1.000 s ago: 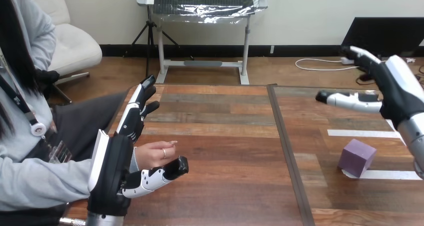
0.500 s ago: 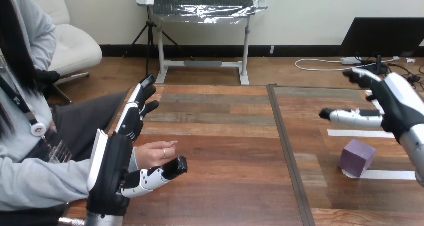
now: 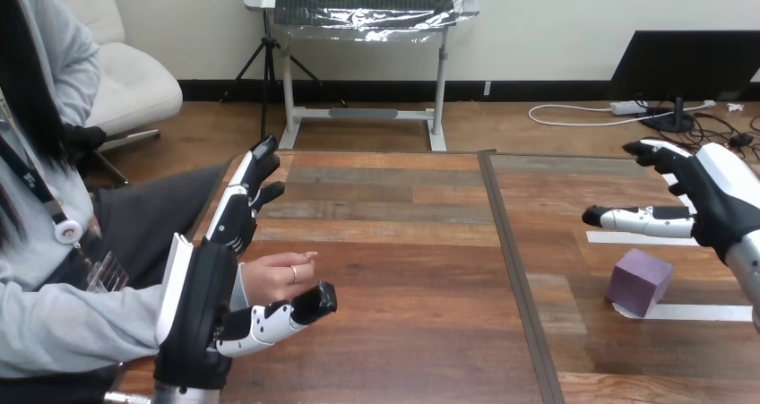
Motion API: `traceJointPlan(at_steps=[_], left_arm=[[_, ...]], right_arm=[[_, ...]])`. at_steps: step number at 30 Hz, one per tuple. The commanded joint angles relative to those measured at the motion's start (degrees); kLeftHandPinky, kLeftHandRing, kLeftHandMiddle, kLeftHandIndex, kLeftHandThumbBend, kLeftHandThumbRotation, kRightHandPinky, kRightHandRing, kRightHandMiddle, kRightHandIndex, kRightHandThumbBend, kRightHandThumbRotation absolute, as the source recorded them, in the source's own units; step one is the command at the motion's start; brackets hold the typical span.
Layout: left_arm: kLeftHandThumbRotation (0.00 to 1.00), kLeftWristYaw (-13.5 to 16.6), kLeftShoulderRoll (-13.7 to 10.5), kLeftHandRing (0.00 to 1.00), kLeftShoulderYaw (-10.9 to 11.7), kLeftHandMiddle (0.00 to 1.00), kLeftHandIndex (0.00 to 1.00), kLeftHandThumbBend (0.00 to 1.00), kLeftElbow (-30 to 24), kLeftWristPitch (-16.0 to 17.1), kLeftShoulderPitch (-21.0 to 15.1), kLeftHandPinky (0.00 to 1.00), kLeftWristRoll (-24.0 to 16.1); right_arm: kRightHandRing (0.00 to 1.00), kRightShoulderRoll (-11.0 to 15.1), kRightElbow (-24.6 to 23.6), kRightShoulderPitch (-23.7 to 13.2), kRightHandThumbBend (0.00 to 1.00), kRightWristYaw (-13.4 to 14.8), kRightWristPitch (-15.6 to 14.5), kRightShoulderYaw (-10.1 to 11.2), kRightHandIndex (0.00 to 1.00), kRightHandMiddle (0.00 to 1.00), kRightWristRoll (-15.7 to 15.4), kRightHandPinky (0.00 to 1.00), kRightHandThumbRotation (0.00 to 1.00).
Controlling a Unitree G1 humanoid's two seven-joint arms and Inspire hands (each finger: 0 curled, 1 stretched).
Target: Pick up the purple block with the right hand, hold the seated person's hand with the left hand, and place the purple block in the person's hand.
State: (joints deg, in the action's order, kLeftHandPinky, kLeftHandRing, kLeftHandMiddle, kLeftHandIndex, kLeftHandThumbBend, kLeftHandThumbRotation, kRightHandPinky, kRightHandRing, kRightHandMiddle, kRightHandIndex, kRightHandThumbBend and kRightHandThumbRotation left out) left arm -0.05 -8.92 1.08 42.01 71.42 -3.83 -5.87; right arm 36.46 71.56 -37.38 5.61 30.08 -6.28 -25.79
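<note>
**Purple block not picked up yet, left hand parked at the person's hand**

Closest to the camera, down at 8 o'clock, the left hand [image 3: 202,301] stands on edge. Its fingers [image 3: 240,209] are straight and close together, aimed at 12 o'clock, and the thumb sticks out toward 3 o'clock. The person's hand [image 3: 273,274] sits in the gap between the two, just above the thumb. Nothing is curled round it, so I wouldn't call that a hold, and I can't tell if they even touch. To me the hand-holding step looks lined up but not closed.

Further out, at 4 o'clock, the purple block [image 3: 639,281] sits flat on the counter [image 3: 403,332] with its near bottom corner on a white tape strip [image 3: 690,313]. Nobody's touching it. It's basically a cube, so there's no real long axis to speak of. It's turned so a vertical edge faces the robot instead of a flat face. Two sides show, the wider one looking toward 7 o'clock and a narrower one toward 4 o'clock.

Past that, at 3 o'clock, the right hand [image 3: 717,202] hangs in the air. It's at about 1 o'clock from the block and clearly apart from it. The fingers are spread and relaxed, the thumb points at 9 o'clock, and it's gripping nothing.

My read is that none of the three steps is finished. The pickup, the actual hold and the drop-off are all left to do.
</note>
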Motion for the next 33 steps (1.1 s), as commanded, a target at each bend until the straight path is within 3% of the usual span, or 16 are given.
traceJointPlan(at_steps=[1,33], left_arm=[[0.63,-0.34,-0.07,0.94,0.31,0.96,0.93,1.00,-2.87,0.09,-1.07,0.87,1.42],[0.59,-4.67,-0.18,0.94,-0.49,0.96,0.93,1.00,-3.88,-0.66,-0.56,0.87,6.28]], right_arm=[[0.89,1.66,-0.18,-3.97,1.00,0.20,-0.48,-0.34,0.88,0.87,0.32,0.80,0.51],[0.88,2.28,-0.26,-0.30,1.00,-2.62,-3.77,-3.14,0.89,0.87,-0.41,0.78,0.43]])
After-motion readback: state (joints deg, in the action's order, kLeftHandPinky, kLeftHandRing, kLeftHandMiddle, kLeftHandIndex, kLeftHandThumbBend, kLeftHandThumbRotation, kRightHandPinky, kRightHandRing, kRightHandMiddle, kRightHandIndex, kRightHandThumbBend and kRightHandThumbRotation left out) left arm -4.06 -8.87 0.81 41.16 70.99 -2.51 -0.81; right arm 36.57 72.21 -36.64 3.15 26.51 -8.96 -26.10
